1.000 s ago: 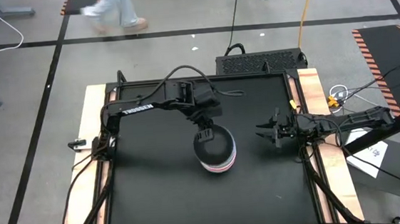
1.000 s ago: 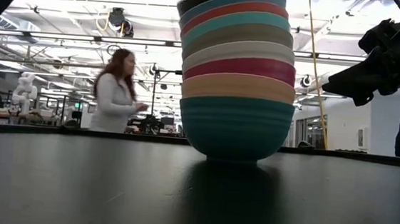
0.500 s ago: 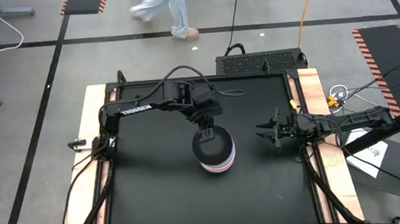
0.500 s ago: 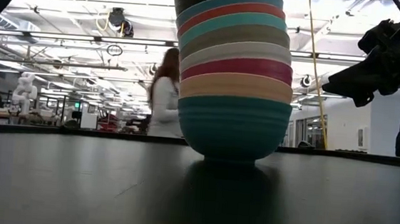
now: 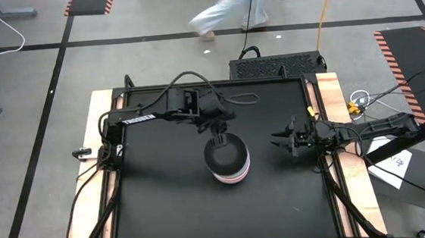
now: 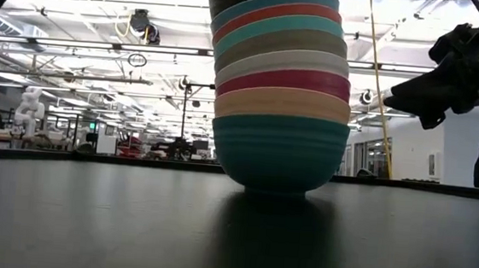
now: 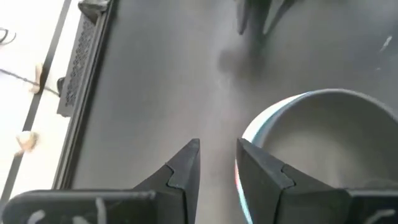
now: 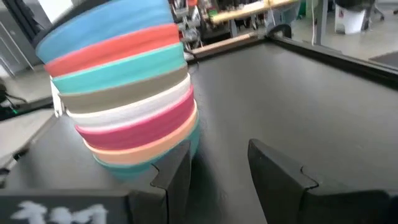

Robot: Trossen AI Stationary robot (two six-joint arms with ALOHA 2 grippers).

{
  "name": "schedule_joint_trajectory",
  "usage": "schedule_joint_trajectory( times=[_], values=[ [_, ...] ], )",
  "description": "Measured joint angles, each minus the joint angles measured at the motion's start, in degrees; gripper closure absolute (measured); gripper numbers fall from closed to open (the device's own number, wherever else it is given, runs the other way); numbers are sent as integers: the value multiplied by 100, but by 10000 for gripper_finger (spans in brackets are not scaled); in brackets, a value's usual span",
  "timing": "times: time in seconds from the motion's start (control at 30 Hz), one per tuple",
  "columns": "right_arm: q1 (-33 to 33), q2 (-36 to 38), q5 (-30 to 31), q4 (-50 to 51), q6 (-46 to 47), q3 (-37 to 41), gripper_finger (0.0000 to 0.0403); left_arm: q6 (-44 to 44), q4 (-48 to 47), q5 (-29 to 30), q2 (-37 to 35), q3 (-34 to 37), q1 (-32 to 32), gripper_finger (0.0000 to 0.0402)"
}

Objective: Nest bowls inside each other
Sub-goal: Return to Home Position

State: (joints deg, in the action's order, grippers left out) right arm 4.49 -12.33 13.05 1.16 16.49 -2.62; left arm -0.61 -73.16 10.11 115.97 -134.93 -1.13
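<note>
A: Item one, left?
B: Left gripper (image 5: 216,139): fingers slightly parted, empty, over the stack's rim.
A: Centre?
B: Bowls (image 5: 228,162): one nested stack, black uppermost, teal at the base, mid-table (image 5: 158,203).
A: Right?
B: Right gripper (image 5: 278,140): fingers spread, empty, near the stack, not touching.

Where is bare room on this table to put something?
Bare: the black table between the stack of nested coloured plastic bowls and its near edge, and left of the stack. Crowded: behind the stack, at the left gripper; the right gripper narrows the right side.
</note>
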Motion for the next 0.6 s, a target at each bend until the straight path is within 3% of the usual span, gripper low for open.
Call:
schedule_joint_trajectory(
  times=[0.2,0.47,0.6],
  values=[
    [-2,-42,-5,-421,-2,172,252,7,564,-88,13,258,57,293],
    [0,-45,-21,-521,-75,174,252,726,1749,-175,-1,402,131,293],
    [3,-25,-277,-601,-222,-11,252,1083,2026,-285,-391,420,240,293]
  ],
)
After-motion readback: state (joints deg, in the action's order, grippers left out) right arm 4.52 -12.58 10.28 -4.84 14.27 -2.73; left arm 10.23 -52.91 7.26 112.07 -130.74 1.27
